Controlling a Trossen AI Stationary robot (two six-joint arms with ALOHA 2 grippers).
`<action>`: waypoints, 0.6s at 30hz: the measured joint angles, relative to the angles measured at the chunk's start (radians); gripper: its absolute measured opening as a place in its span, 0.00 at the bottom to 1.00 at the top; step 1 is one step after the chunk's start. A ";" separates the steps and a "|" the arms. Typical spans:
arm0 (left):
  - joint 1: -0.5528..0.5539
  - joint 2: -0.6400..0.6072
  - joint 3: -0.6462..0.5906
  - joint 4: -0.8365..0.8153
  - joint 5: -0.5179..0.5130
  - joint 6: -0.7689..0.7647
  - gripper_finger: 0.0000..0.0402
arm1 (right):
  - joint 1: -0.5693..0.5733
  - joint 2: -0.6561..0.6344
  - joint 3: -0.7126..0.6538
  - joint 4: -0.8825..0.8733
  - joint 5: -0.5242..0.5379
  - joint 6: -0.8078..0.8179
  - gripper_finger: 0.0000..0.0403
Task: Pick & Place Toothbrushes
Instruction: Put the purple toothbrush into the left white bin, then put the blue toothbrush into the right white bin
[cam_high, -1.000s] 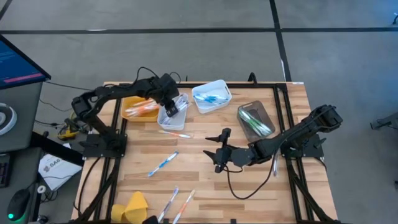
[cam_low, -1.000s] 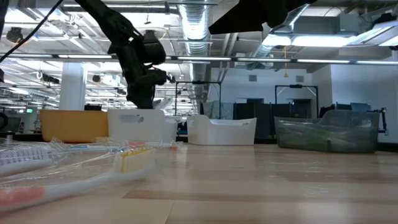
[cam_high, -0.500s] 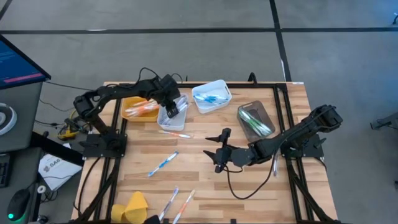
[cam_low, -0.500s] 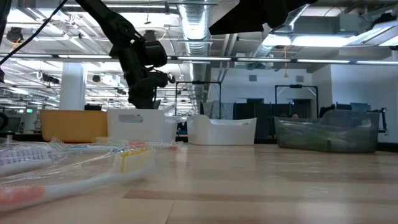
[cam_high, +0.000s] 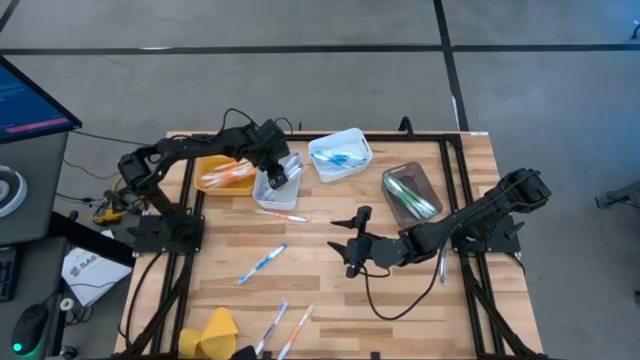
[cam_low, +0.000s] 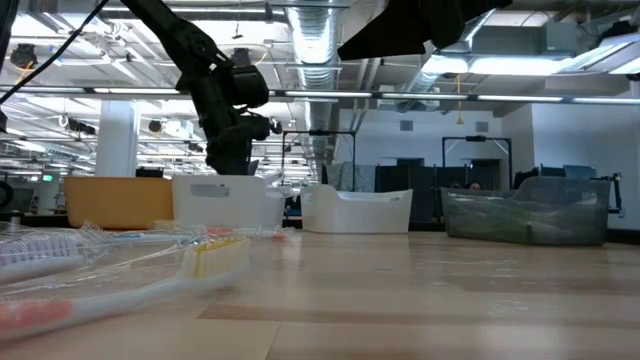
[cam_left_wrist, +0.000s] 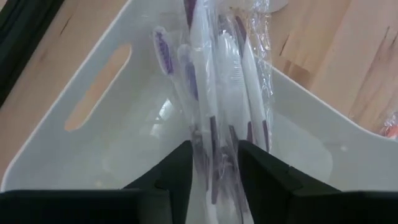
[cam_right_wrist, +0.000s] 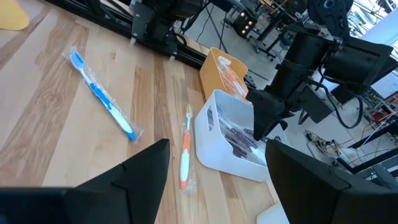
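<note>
My left gripper (cam_left_wrist: 214, 152) points down into a white bin (cam_left_wrist: 74, 149) at the table's far left (cam_high: 262, 192). It is open. Plastic-wrapped white and purple toothbrushes (cam_left_wrist: 208, 74) lie in that bin, and one pack runs between the fingers. My right gripper (cam_high: 345, 242) hovers wide open over the table's middle with nothing between its fingers (cam_right_wrist: 217, 186). Loose wrapped toothbrushes lie flat on the wood: an orange one (cam_high: 283, 215), a blue one (cam_high: 262, 263) and two near the front edge (cam_high: 285, 328). My left gripper stands with one finger (cam_left_wrist: 177, 168) on each side of a wrapped toothbrush's handle end (cam_left_wrist: 214, 134), coming from above. The pack lies in the bin with the others. I cannot tell whether the fingers touch its wrap.
An orange bin (cam_high: 222, 172) stands left of the white one. A second white bin (cam_high: 340, 155) holds blue brushes, and a clear bin (cam_high: 410, 192) holds green ones at the far right. A yellow lump (cam_high: 215, 330) sits at the near left corner.
</note>
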 joint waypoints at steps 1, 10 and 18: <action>0.000 0.000 0.000 0.000 0.000 0.000 0.31 | 0.000 0.000 0.000 0.000 0.000 0.000 0.65; -0.003 -0.091 0.000 -0.002 0.000 -0.009 0.39 | -0.001 0.000 0.000 0.001 0.000 0.000 0.65; -0.034 -0.257 -0.004 0.001 -0.001 -0.065 0.43 | 0.000 0.000 0.000 0.000 0.000 0.000 0.65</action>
